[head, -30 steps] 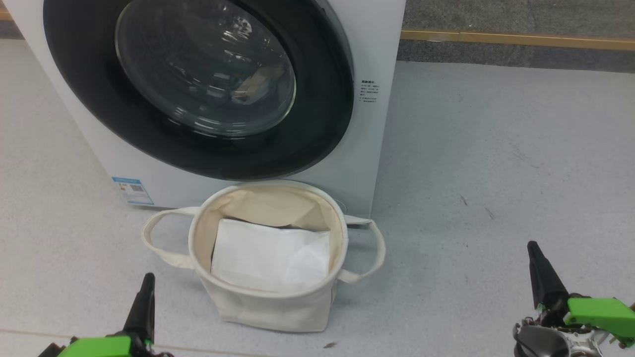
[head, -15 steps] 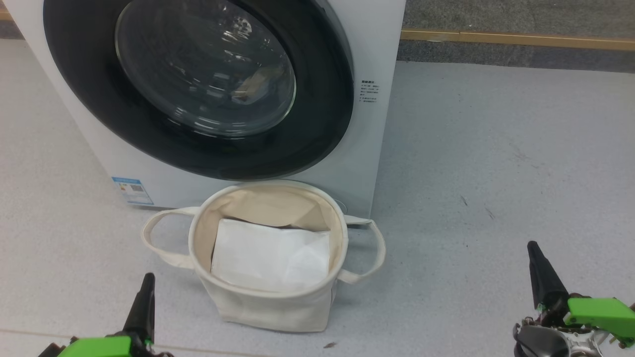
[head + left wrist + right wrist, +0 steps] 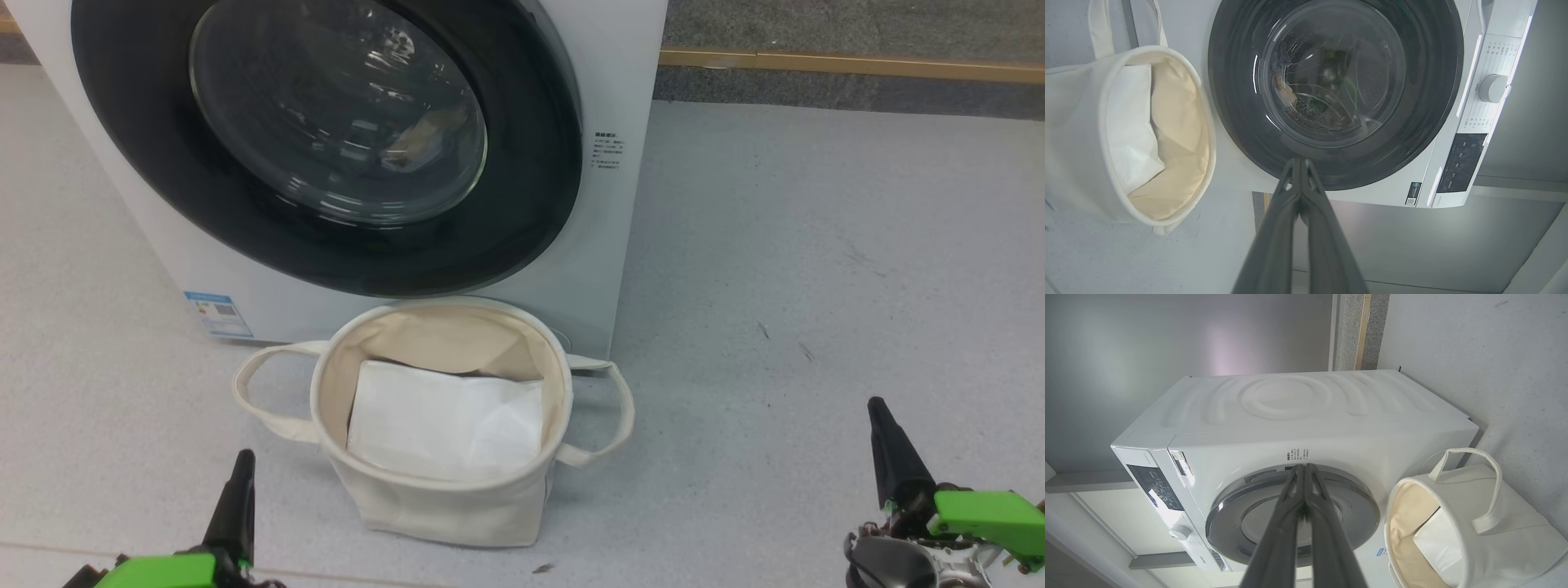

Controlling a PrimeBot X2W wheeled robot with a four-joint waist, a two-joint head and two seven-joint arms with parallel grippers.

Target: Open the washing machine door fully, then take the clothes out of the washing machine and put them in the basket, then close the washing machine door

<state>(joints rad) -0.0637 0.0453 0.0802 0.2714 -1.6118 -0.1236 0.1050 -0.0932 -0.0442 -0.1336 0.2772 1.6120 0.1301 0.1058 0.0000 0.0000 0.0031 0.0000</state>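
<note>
Four lots, all on or above a pale grey speckled floor (image 3: 816,245)

1. Big white box-shaped front-loading washing machine (image 3: 629,73), standing toward the floor's far left edge in the head view. It has a small blue sticker (image 3: 216,314) at the front's lower left corner and a round white control knob (image 3: 1492,87) on its panel.
2. Large round washing machine door (image 3: 531,188), with a wide glossy black rim and a clear domed glass centre, shut flush against the machine front. Behind the glass, in the drum, shows a cream-beige patch of the clothes (image 3: 424,135); any print cannot be made out through the reflections.
3. Round cream canvas soft-sided basket (image 3: 449,510) with two loop handles, upright on the floor just in front of the machine and below the door. Inside lies a flat plain white sheet (image 3: 445,425).
4. Long dark left fingers (image 3: 237,506) on a green mount, at the floor's near left edge, pressed together and holding nothing. The right fingers (image 3: 894,461), at the near right edge, are likewise closed and empty. Both are well apart from basket and door
</note>
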